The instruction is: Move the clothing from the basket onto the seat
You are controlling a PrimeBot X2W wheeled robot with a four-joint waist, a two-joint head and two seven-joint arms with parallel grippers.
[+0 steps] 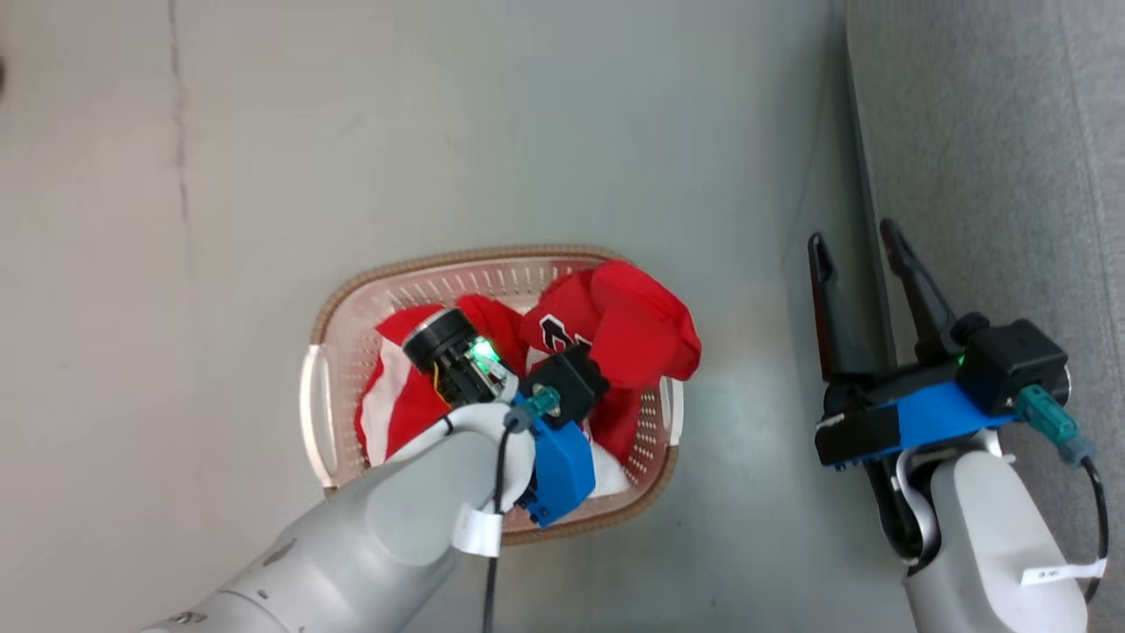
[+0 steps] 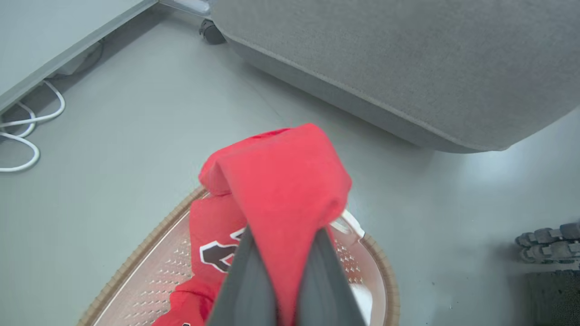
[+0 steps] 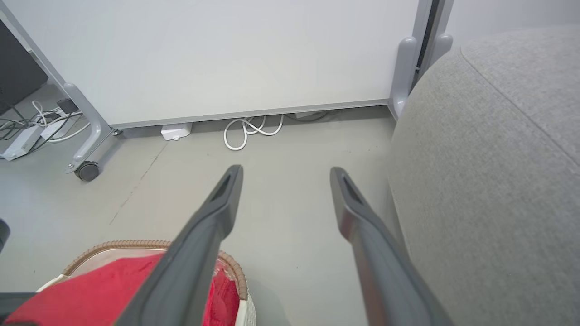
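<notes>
Here, left tool [image 2: 285, 233] over basket [image 1: 457, 258], gripping clothing [image 2: 281, 181]

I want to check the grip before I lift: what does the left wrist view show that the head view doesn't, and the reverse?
Left wrist view: the left gripper shut on a fold of the red shirt, which stands above the basket rim; white cables and a caster on the floor.
Head view: the whole basket, a second shirt showing white lining, and the right gripper open and empty beside the seat.
Both: the held shirt's dark number, the basket's brown rim, the grey seat.
</notes>
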